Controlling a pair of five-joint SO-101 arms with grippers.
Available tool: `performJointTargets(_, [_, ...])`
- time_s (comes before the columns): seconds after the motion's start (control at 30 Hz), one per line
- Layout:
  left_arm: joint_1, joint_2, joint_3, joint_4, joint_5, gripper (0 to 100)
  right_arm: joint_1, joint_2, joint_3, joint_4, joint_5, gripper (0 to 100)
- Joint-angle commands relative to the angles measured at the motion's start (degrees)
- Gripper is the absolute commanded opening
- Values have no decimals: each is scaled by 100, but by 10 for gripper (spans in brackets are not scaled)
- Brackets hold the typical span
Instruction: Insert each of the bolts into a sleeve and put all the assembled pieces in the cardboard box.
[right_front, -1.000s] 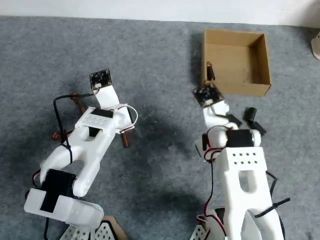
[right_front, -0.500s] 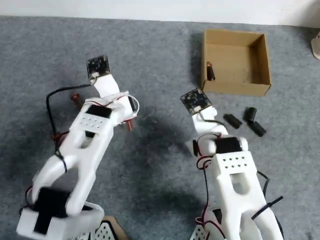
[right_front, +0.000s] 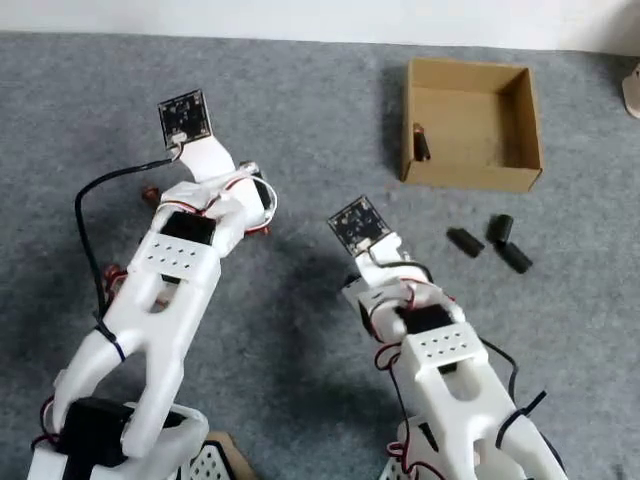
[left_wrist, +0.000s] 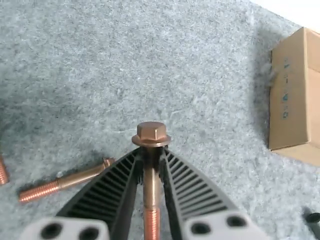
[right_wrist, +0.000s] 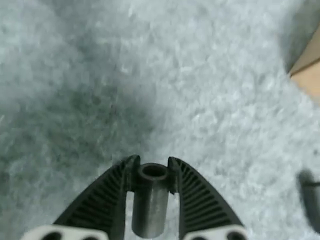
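- Two parts are in hand, one per arm. Your left fingers (left_wrist: 117, 187) are clamped on a bolt (left_wrist: 151, 136) by its shank. The hex head stands past the tips and the threaded end lies back between them.
- Your right fingers (right_wrist: 112, 192) are closed around a sleeve (right_wrist: 150, 200). Its open bore faces outward beyond the tips, which leaves the hole free to take a bolt.
- Both held parts hang above the grey table (right_front: 300, 100), apart from each other, so the joining looks not yet done. With the thread tucked inward, you may need to re-grip the bolt first.
- One finished piece (right_front: 421, 143) lies inside the cardboard box (right_front: 470, 177) against a side wall.
- Three spare sleeves (right_front: 500, 227) lie on the table just outside the box, and a loose bolt (left_wrist: 65, 181) lies flat near your left fingers, so several pairs appear left to do.
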Motion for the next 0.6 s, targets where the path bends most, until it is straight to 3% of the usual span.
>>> performJointTargets(0.0, [207,-303,-198,-255,264,6,-145,-189,136,-866,26,5])
performJointTargets(0.13, [418,-303,-189,-316,756,6,-497,-189,593,-1763,26,5])
performJointTargets(0.4, [796,-312,-136,-316,800,6,-1147,-189,1965,-4488,62,5])
performJointTargets(0.57, [752,-312,-127,-316,800,6,-1130,-189,2343,-5068,70,5])
